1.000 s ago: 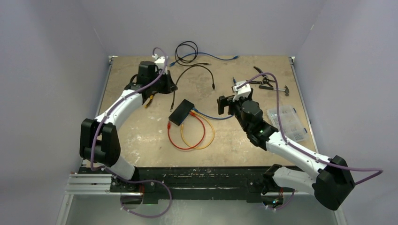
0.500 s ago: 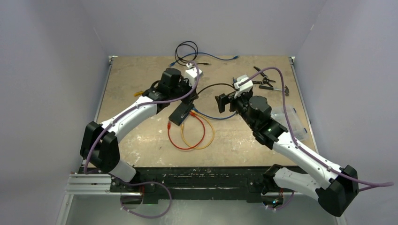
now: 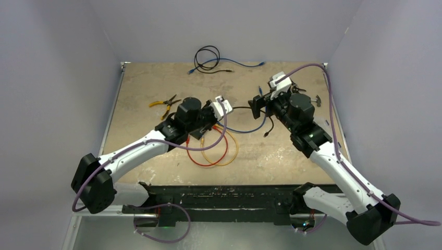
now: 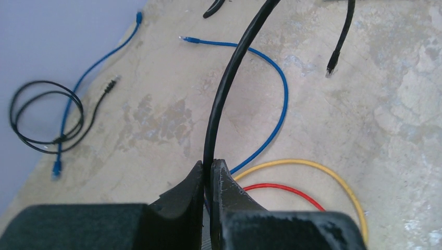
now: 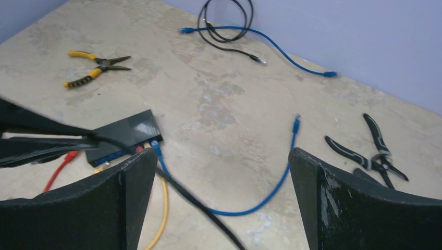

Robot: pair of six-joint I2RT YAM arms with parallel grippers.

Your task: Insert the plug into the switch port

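While my left gripper (image 4: 209, 167) pinches the black cable (image 4: 225, 88), my right gripper (image 5: 222, 156) hangs, jaws spread wide, empty. The switch (image 5: 126, 134) lies near that cable.

Pale lilac walls (image 3: 234, 26) enclose a worn, mottled beige table (image 3: 140, 86) on three sides, its near edge carrying what seems a black metal rail (image 3: 229, 194).

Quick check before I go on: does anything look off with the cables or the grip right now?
Yes. The left gripper is shut on the black cable partway along its length, not at the plug, which trails loose away from the switch. The slack also crosses between the right gripper's open fingers, ungripped.
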